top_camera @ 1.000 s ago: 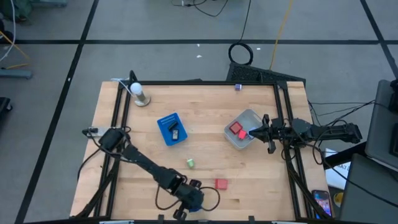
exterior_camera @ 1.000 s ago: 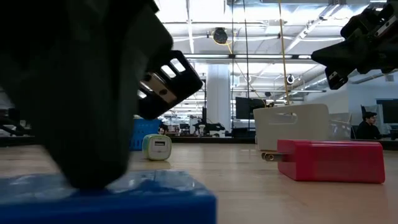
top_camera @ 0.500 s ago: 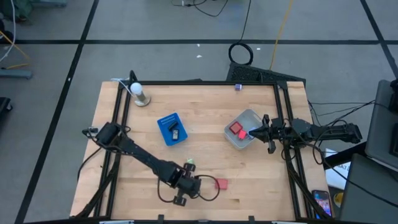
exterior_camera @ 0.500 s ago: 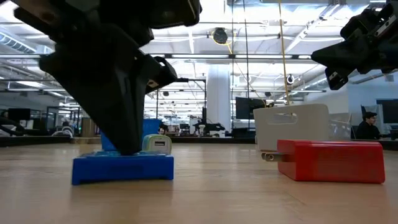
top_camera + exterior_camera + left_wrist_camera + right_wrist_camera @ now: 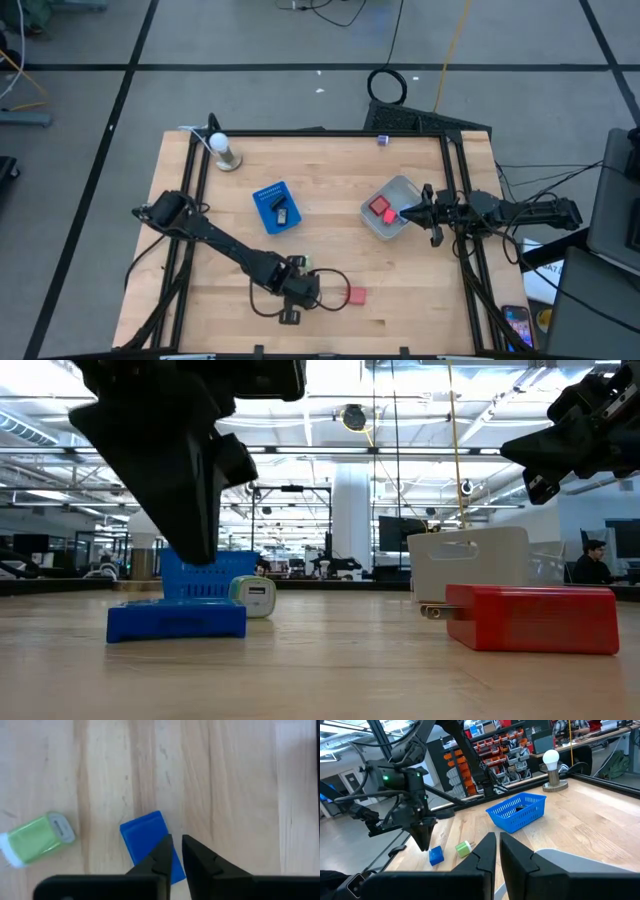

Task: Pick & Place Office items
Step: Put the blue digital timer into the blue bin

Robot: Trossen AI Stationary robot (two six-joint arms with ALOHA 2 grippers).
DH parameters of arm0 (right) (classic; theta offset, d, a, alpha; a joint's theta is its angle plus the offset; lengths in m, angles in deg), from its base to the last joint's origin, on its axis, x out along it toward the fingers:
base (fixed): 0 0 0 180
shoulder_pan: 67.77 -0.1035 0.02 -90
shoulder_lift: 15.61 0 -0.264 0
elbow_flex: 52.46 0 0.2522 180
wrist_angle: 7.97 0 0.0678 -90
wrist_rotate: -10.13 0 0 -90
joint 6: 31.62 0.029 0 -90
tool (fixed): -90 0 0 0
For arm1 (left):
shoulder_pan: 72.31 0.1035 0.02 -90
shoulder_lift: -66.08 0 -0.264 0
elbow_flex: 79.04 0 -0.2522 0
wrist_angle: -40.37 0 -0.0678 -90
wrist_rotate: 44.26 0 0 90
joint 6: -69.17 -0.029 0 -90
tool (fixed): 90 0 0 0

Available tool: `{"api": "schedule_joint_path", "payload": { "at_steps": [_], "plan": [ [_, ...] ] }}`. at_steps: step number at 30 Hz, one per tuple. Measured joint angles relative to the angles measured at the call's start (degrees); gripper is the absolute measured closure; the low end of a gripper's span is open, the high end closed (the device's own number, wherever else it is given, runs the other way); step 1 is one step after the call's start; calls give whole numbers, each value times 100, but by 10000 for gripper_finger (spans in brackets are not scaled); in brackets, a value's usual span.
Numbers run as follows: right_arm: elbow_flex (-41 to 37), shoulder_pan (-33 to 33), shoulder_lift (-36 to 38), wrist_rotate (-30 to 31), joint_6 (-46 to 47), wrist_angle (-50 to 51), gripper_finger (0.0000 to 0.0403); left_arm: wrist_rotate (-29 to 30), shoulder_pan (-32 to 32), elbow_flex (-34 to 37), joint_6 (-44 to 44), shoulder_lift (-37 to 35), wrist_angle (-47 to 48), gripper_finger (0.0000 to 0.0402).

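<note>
A small blue block lies flat on the wooden table near its front edge. My left gripper hangs just above it, pointing steeply down, its fingers almost together and clear of the block. A green-and-white piece lies beside the block, and a red block lies to the right. My right gripper waits shut and level at the clear tub, which holds a red piece.
A blue mesh basket with a dark flat piece in it stands mid-table. A light bulb on a stand is at the far left corner. A black frame borders the table.
My left gripper has moved away from the table's near edge with its tips on the blue block, sliding the block along the table. It has then risen off the block, which stays flat on the wood. The gripper has also tipped to point more steeply down.
</note>
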Motion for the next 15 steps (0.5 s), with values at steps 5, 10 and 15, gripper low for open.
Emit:
{"api": "schedule_joint_path", "payload": {
  "at_steps": [5, 10, 15],
  "plan": [
    [2, 0, 2, -6, 3, 2, 387, 330, -62, -3, 538, -47, 60, 311],
    [0, 0, 2, -6, 31, 2, 387, 585, -80, -10, 880, 71, 323, 233],
    [2, 0, 2, -6, 34, 7, 387, 598, -75, -12, 1042, 200, 292, 155]
  ]
}}
